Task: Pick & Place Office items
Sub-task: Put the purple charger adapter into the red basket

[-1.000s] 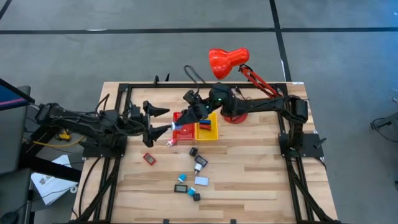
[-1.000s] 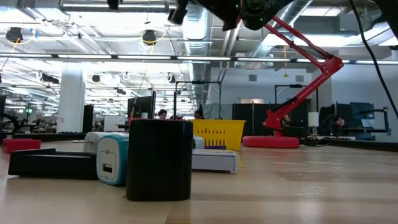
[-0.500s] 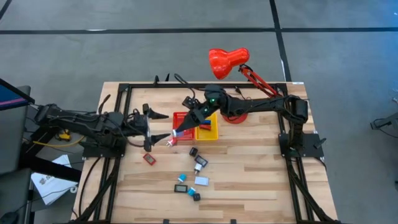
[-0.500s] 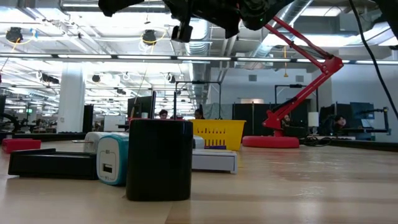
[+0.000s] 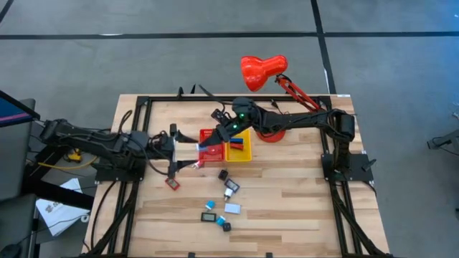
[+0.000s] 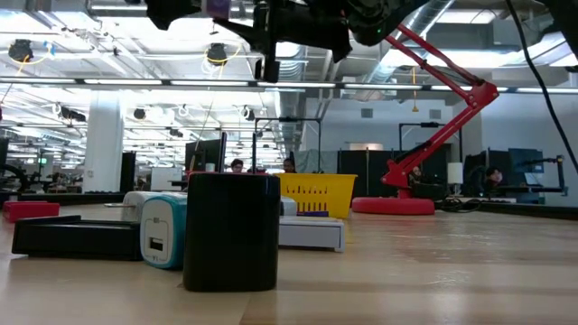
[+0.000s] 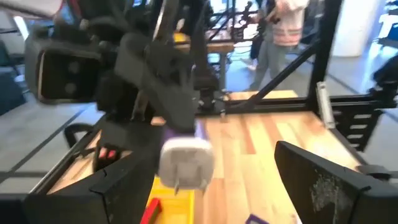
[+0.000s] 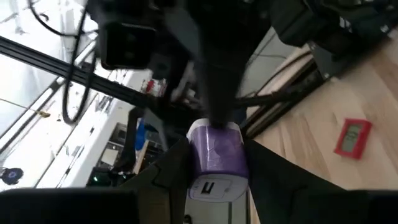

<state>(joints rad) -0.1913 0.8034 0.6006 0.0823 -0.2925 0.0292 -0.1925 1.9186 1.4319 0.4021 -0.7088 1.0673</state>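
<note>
I am holding one purple-and-white charger [image 8: 214, 158] clenched in my right gripper [image 5: 217, 137] above the red bin [image 5: 210, 145]. My left gripper [image 5: 181, 149] is facing it beside that bin, fingers spread, gripping nothing. Several small items [image 5: 222, 201] are lying in front of the bin, one red [image 5: 172, 183].

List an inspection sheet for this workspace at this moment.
Surface: wooden table, black frame rails along its sides.
Job's things: purple and white charger held in the air; red piece and a loose cluster on the table.
Clutter: red bin, yellow bin, red lamp.
Grippers: right claw shut on the charger over the red bin; left claw open, facing the charger.
Cables: black loops at the back edge.
Surroundings: grey floor; a person beyond the table.
</note>
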